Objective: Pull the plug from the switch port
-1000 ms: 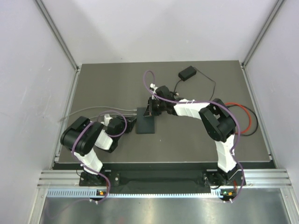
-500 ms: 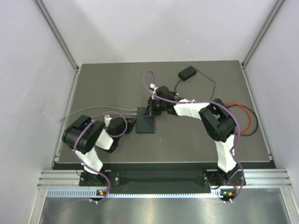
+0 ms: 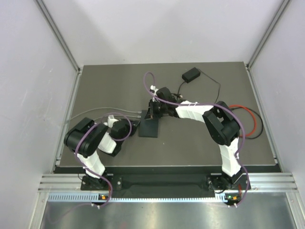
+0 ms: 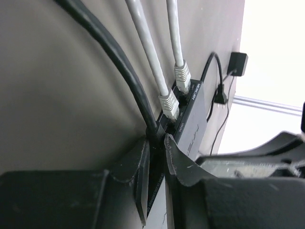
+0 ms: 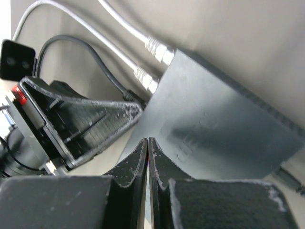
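Note:
The switch [image 3: 148,128] is a flat black box in the middle of the mat. In the left wrist view two grey plugs [image 4: 168,104] and a thick black cable [image 4: 119,62] enter sockets on the switch's [image 4: 193,119] edge. My left gripper [image 4: 157,143] is shut on the black cable's plug [image 4: 156,131] right at the port, and it sits at the switch's left edge [image 3: 135,125]. My right gripper [image 5: 148,140] is shut and empty, its tips resting on the switch's top face [image 5: 224,114], at the far end [image 3: 152,114] in the top view.
Grey cables [image 3: 95,113] run left from the switch across the mat. A small black power brick [image 3: 191,74] with a thin cord lies at the back. Red and black cable loops [image 3: 250,119] lie by the right arm at the mat's right edge.
My left gripper's jaws have narrowed onto the black plug and edged toward the switch. The right gripper has stayed shut on the switch's top, shifting slightly left.

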`<move>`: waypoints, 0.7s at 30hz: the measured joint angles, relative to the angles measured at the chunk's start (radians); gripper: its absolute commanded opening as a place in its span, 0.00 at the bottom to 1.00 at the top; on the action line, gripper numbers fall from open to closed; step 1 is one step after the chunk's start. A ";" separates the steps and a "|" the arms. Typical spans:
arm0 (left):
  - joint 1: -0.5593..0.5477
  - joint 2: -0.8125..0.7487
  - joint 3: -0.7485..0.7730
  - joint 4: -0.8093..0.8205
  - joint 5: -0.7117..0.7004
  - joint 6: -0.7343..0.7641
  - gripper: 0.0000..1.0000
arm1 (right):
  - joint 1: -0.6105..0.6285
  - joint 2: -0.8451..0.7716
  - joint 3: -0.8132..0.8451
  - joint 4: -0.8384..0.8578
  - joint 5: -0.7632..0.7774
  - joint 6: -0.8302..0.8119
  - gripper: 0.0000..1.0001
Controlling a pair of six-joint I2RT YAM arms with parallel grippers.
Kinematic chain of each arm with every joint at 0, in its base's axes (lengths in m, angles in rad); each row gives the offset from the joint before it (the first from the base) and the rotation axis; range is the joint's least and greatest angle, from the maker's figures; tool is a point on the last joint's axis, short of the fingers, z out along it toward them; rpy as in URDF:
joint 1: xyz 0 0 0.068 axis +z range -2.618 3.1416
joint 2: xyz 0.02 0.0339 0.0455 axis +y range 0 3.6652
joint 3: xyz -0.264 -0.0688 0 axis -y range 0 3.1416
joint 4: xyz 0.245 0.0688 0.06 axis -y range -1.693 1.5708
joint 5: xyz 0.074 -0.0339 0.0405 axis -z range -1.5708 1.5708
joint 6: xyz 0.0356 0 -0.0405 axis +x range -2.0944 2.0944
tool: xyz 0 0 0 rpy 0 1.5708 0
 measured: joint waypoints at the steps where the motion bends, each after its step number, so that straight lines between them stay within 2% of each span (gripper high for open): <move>1: -0.003 0.000 -0.019 0.024 -0.002 0.000 0.00 | 0.006 0.000 0.001 0.000 0.002 0.001 0.02; 6: -0.006 0.044 -0.097 0.179 -0.005 -0.037 0.00 | 0.036 0.000 -0.040 0.075 0.008 0.030 0.00; 13: -0.006 0.232 -0.130 0.441 -0.005 -0.146 0.00 | 0.045 -0.023 -0.167 0.220 0.023 0.079 0.00; 18: 0.003 0.223 -0.128 0.444 0.011 -0.143 0.00 | 0.043 -0.043 -0.205 0.250 0.047 0.079 0.00; 21: 0.002 0.108 -0.127 0.311 0.005 -0.059 0.00 | 0.038 -0.054 -0.229 0.272 0.054 0.080 0.00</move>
